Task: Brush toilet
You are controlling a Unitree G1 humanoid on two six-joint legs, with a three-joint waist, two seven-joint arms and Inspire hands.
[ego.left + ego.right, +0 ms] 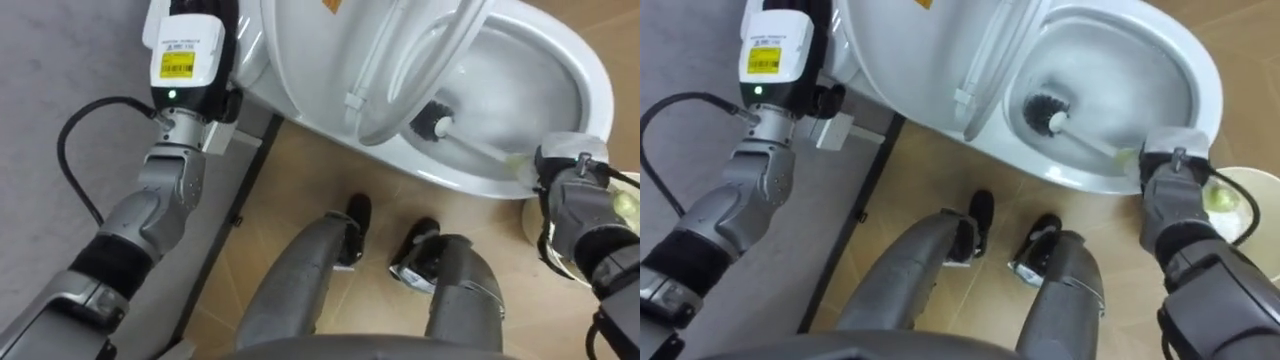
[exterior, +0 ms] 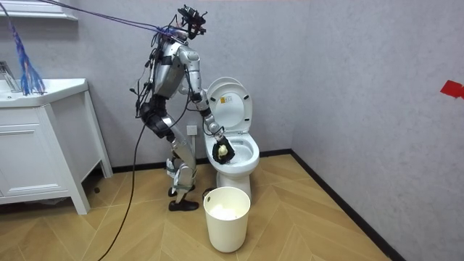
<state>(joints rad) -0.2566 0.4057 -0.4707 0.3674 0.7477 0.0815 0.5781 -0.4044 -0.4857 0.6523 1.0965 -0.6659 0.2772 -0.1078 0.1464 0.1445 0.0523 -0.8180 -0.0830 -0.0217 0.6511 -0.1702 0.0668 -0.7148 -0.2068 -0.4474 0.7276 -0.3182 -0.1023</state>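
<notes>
Wooden floor (image 2: 326,210) and grey walls are seen around a white toilet (image 1: 1205,60), whose lid (image 2: 230,109) is raised. The robot is stood just beside the toilet, on the room view's left, and is bent over the bowl. A brush (image 1: 1085,140) is held by its pale handle in the right robot hand (image 1: 1172,180), which is curled round it at the right of the frame; the black bristle head is set inside the bowl. The left robot hand (image 1: 780,50) is raised at the upper left; whether it is spread cannot be told. A white bin (image 2: 227,217) is placed near the toilet's front.
</notes>
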